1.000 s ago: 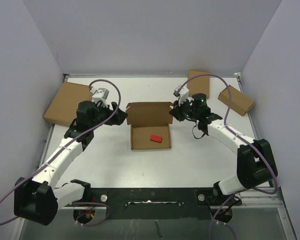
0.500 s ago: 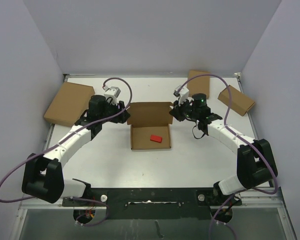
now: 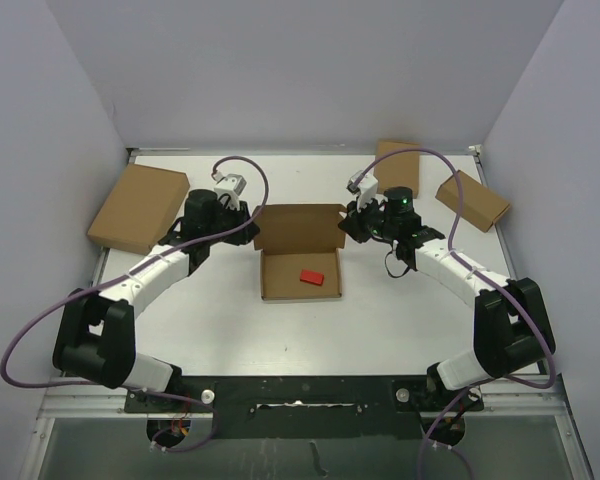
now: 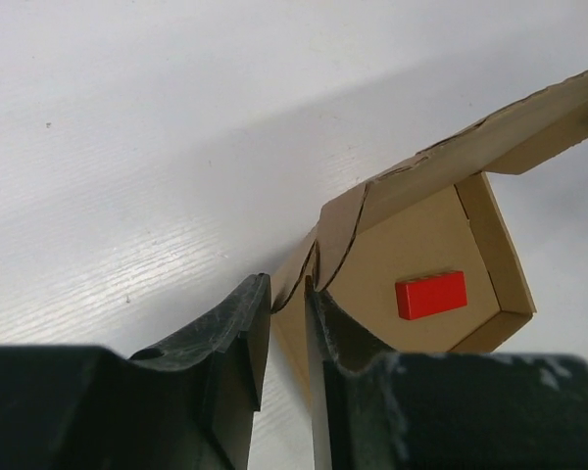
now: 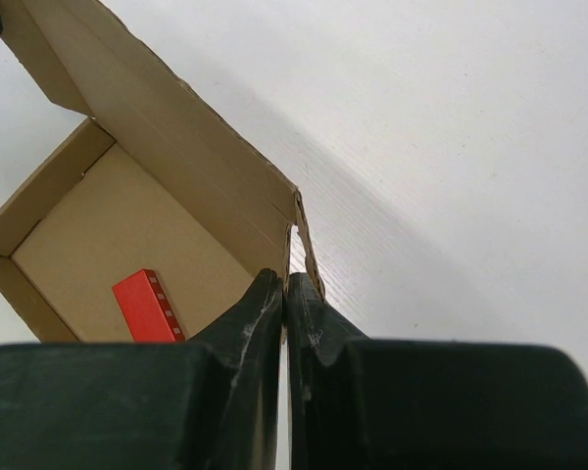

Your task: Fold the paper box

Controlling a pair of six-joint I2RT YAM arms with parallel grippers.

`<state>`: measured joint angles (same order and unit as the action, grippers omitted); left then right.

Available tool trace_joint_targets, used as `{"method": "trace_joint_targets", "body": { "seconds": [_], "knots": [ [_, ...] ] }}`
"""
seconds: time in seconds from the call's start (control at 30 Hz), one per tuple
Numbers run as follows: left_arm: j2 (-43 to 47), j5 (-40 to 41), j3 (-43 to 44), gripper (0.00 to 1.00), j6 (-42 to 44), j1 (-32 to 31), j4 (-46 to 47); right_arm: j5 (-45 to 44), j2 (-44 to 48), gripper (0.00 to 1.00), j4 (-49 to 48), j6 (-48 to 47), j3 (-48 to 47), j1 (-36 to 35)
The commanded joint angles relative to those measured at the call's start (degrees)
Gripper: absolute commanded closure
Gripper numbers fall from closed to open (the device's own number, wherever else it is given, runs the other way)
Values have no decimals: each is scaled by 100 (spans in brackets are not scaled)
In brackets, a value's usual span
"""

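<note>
My left arm has swung in from the left side of the overhead view. The left fingers [image 4: 289, 294] have narrowed and now straddle the left lid flap of the paper box [image 3: 300, 255]; I cannot tell whether they bite yet. The right fingers [image 5: 286, 284] stay pinched on the lid's right flap. The box sits mid-frame on the bench [image 3: 400, 310], lid raised, red block [image 3: 312, 276] inside. Once both flaps are held, I judge folding the lid can start.
</note>
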<state>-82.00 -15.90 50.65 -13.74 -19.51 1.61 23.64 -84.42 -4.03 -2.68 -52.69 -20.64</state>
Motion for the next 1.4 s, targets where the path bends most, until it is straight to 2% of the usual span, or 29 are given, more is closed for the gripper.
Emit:
{"method": "trace_joint_targets", "body": {
  "seconds": [0.0,0.27,0.37,0.53,0.8,1.03,1.37],
  "knots": [
    [-97,-112,353,83,-38,9,466,118,195,100,-274,9,-106,10],
    [5,83,109,97,-184,-130,815,23,68,100,-180,-63,-331,-107],
    [40,289,37,100,-105,-219,989,-5,-4,100,-115,-102,-483,-140],
    [52,806,-104,100,159,-453,1421,-79,-200,100,27,-177,-854,-217],
    [-152,1525,-230,100,266,-580,2209,-689,-752,100,-2,-526,-1398,-491],
    [-615,1762,8,100,288,-620,2576,-1207,-1240,100,-426,-775,-1674,-710],
    [-897,1739,-3,100,404,-625,2752,-1259,-1680,100,-839,-749,-1883,-715]
  ]
}}
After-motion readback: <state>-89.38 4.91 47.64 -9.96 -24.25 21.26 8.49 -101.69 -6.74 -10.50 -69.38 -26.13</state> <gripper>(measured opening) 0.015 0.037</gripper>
